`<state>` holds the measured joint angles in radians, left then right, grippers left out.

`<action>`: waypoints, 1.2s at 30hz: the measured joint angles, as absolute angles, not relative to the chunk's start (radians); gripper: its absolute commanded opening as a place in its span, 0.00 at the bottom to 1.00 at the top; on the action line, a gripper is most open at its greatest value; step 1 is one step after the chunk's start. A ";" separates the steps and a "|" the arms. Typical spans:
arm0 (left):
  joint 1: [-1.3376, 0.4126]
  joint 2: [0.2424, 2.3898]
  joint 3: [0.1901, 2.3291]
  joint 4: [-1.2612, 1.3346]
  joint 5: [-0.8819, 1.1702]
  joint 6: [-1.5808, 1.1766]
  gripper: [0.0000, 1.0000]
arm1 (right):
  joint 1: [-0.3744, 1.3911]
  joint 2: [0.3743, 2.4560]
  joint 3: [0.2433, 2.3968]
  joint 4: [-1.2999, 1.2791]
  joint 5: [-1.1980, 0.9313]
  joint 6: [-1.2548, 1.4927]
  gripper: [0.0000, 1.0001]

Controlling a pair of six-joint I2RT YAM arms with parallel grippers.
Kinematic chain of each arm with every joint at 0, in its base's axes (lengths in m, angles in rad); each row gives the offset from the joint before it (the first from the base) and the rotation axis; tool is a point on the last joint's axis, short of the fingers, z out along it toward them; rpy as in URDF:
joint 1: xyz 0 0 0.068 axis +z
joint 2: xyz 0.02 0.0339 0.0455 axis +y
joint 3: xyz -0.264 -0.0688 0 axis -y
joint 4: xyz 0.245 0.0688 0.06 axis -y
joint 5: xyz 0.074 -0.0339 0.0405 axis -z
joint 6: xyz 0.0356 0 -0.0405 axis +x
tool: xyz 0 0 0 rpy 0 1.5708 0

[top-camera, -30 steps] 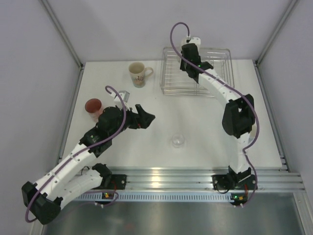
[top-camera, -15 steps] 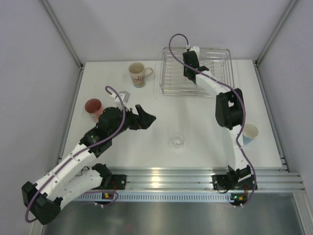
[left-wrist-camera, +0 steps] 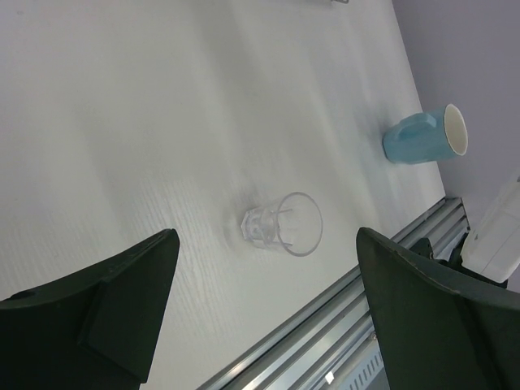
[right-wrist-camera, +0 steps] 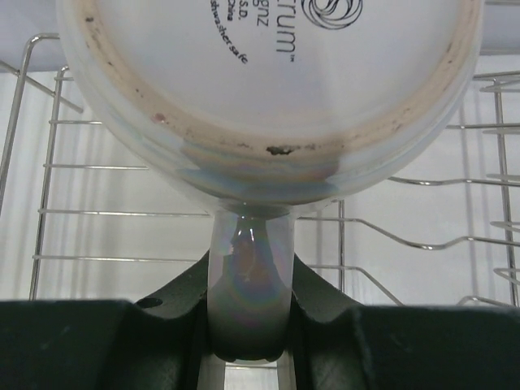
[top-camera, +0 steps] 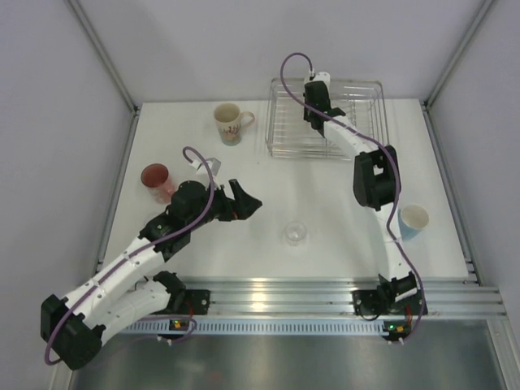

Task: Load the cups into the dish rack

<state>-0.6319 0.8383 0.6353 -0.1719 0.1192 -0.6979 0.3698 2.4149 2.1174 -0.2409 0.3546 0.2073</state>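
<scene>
Clamping mug (right-wrist-camera: 268, 81) handle, over rack (top-camera: 366, 122)

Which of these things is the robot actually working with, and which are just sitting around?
For the job: dish rack, floral mug, red tumbler, clear glass, blue cup, and the pale mug held by its handle in the right gripper.
Just there: the table, the metal rail along its near edge.
</scene>
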 measured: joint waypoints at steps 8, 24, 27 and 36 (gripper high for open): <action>-0.632 0.815 0.635 -0.164 0.119 -0.698 0.96 | 0.370 2.445 2.132 -0.228 0.367 0.182 0.00; -0.632 0.796 0.635 -0.157 0.120 -0.704 0.95 | 0.360 2.446 2.131 -0.217 0.398 0.160 0.14; -0.632 0.796 0.635 -0.157 0.120 -0.706 0.95 | 0.357 2.446 2.123 -0.210 0.398 0.161 0.22; -0.632 0.771 0.635 -0.158 0.115 -0.713 0.95 | 0.355 2.449 2.120 -0.138 0.402 0.160 0.31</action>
